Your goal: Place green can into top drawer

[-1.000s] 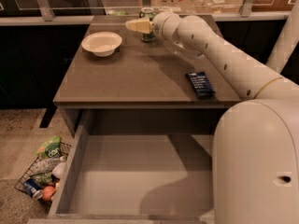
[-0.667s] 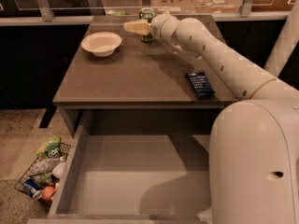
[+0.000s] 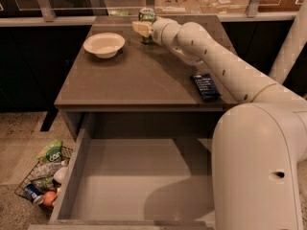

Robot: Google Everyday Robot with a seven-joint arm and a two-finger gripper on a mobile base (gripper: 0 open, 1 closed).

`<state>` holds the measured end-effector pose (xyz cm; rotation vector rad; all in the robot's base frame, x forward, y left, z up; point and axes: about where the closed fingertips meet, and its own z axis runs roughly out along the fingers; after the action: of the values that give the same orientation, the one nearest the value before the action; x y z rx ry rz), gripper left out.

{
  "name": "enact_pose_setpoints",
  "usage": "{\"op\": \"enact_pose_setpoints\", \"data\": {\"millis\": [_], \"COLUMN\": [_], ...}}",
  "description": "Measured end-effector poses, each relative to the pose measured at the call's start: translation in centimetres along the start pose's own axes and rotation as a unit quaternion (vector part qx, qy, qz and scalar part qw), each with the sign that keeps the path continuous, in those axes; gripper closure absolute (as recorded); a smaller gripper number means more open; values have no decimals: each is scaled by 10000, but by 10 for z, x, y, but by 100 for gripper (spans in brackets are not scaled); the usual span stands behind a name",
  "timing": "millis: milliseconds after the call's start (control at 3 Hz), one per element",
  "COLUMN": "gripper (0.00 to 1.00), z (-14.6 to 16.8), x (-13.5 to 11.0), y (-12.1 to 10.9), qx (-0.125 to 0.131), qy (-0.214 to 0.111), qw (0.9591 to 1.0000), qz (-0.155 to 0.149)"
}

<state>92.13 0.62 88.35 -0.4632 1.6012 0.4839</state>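
While set with the end effector (image 3: 143, 28) at the green can (image 3: 147, 15) on the surface's (image 3: 139, 75) far side, grip impossible to tell, perhaps risked toppling it by off-centre closing.

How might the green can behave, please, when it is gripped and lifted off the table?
The green can stands upright near the far edge of the table, just behind the pincer. Small and metal-looking, it is probably light and may dent if squeezed hard. Its smooth round side could slip, and a sideways nudge might tip it rolling.
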Motion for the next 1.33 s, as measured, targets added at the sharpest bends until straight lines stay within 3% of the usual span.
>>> {"op": "enact_pose_setpoints", "data": {"millis": [667, 1000, 1333], "gripper": [85, 100, 100], "z": [3, 5, 5], "x": [1, 2, 2], "y": [4, 7, 8], "qx": [-31, -48, -62], "qy": [7, 11, 17], "qw": [10000, 10000, 10000], "qz": [7, 10, -4]}}
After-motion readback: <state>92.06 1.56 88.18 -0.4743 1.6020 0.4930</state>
